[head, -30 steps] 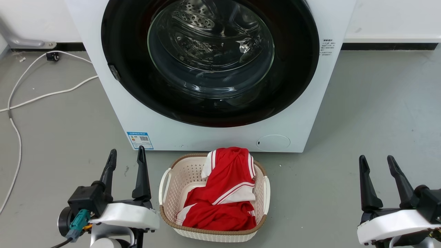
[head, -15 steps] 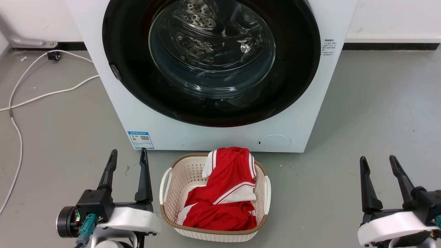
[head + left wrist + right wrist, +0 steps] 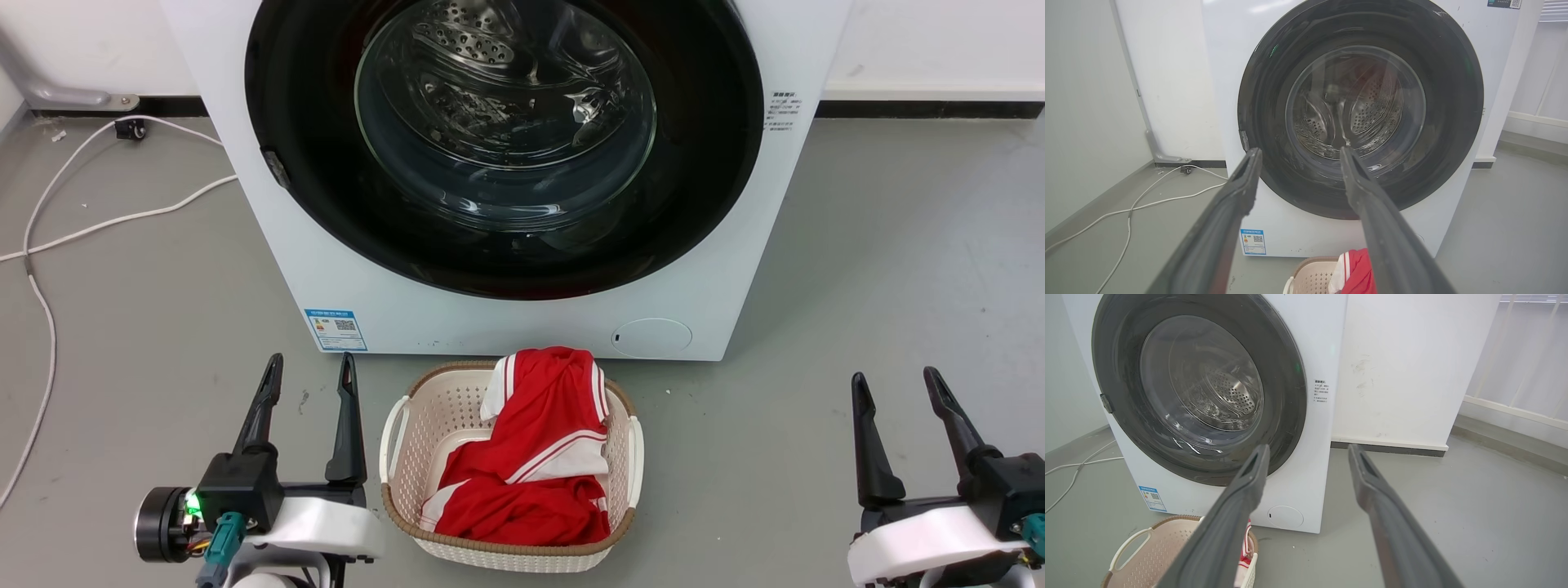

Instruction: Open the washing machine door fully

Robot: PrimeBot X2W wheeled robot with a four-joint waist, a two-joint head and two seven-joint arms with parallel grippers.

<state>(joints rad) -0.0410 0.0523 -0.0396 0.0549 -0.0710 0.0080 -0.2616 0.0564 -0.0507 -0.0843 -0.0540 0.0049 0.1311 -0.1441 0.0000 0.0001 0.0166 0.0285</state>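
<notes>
Black glossy washing machine door [image 3: 506, 139] sits shut, flush w/ the white machine, well ahead of both grippers. Left gripper [image 3: 312, 359] & right gripper [image 3: 894, 376]: fingers spread, empty. Latch tab [image 3: 273, 167] is ahead of the left gripper. Best hook there, pull along the door's arc, not straight.

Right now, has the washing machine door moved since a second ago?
No. The washing machine door keeps the same place against the white machine front, still shut; only the picture shifted slightly.
</notes>
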